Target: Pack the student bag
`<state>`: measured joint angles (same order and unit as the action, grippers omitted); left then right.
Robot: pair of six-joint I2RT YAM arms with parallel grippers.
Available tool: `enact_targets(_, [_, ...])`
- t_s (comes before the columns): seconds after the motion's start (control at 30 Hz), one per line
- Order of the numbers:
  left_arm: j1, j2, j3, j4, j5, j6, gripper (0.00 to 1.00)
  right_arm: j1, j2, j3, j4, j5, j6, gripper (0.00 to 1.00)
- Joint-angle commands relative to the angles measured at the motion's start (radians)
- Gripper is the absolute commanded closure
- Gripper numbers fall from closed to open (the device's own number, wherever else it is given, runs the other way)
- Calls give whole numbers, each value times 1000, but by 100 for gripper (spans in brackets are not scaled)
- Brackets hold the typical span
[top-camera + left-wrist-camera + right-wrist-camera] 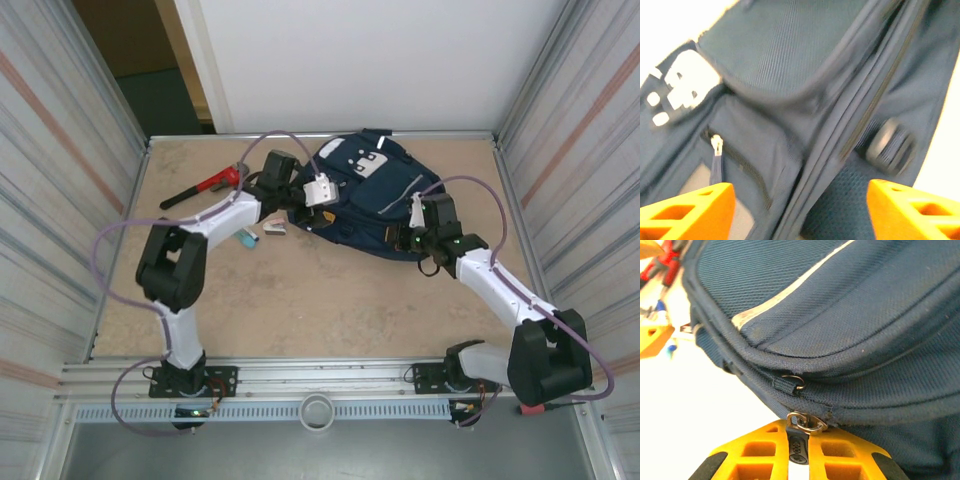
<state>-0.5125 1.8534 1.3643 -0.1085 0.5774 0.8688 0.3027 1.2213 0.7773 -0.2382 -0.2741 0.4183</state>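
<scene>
Navy fabric is covering the far middle of the surface (300, 300): the student bag (375, 205) is lying flat there, its long axis running from the far centre toward the near right. The arms are flanking it. The left fingers (690, 210) are standing spread wide over its left edge, holding nothing, with the front pocket and a gaping seam directly ahead of them. The right fingers (760, 450) are pressing together at the near right edge. A red pipe wrench (205, 187) is lying left of the bag, well apart from it, and two small items (260, 233) are sitting just beside the bag's near left edge. Smallest is the metal zipper pull (801, 422), which the right fingers are pinching at the bag's rim. The coming move is probably turning on that zip line, which is following the bag's rim. The right arm is on it, while the left arm is nearer the loose items.
</scene>
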Motion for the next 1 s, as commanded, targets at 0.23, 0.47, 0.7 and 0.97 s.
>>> enact_targets(0.23, [-188, 74, 77, 10, -103, 227, 24, 65, 27, 83, 89, -149, 58, 100])
enact_targets(0.47, [-165, 114, 90, 73, -119, 228, 63, 43, 2, 54, 6, -95, 80, 100])
enact_targets(0.7, [-98, 69, 51, 90, -17, 190, 93, -85, -41, 8, -173, 126, 81, 100])
enact_targets(0.97, [22, 69, 16, 241, 117, 57, 84, -84, -1, 35, -143, 186, -1, 100])
